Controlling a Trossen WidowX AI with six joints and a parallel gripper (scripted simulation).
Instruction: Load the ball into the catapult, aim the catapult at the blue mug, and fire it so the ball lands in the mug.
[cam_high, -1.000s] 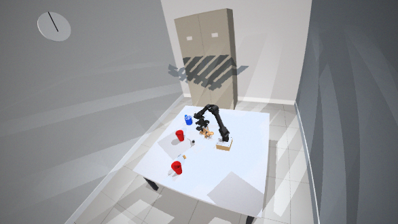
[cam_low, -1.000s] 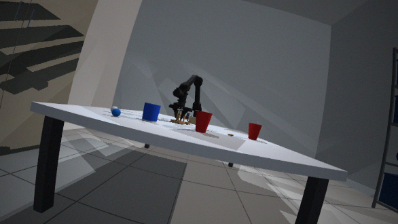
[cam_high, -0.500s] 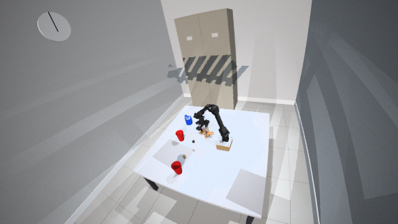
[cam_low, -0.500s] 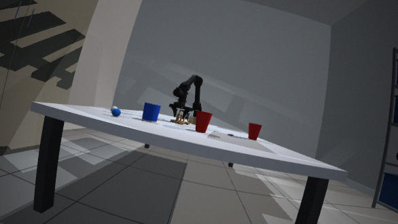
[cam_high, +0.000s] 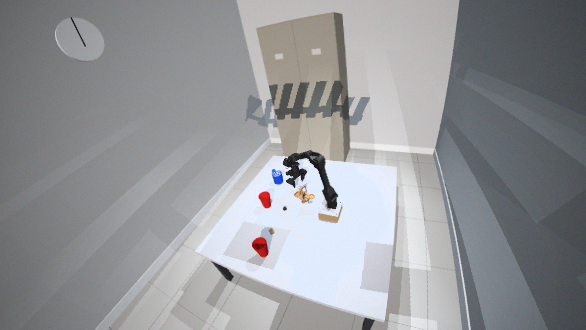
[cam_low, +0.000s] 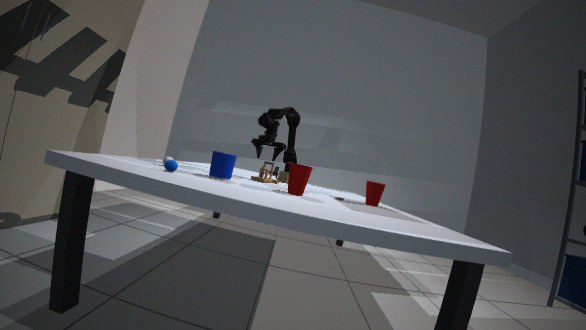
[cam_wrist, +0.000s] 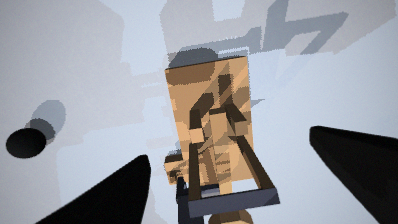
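Observation:
The wooden catapult (cam_high: 306, 197) (cam_low: 265, 179) (cam_wrist: 237, 95) stands near the arm's base. My gripper (cam_high: 297, 179) (cam_low: 268, 158) (cam_wrist: 228, 148) is wide open and empty above it; in the wrist view the catapult shows between the fingers. The blue mug (cam_high: 278, 179) (cam_low: 222, 166) stands upright towards the far left of the table in the top view. A small dark round thing (cam_high: 285, 208) (cam_wrist: 26, 143) lies on the table beside the catapult. A blue ball (cam_low: 171, 165) lies left of the blue mug in the exterior view. The catapult's rounded arm end is cut off in the wrist view; whether it holds a ball is hidden.
One red cup (cam_high: 265, 200) (cam_low: 300, 180) stands near the catapult, another red cup (cam_high: 260, 247) (cam_low: 375, 194) farther along the table. A small brown piece (cam_high: 271, 231) (cam_low: 339, 199) lies between them. A pale ball (cam_low: 168, 159) is behind the blue ball. The arm's boxy base (cam_high: 330, 216) is right of the catapult.

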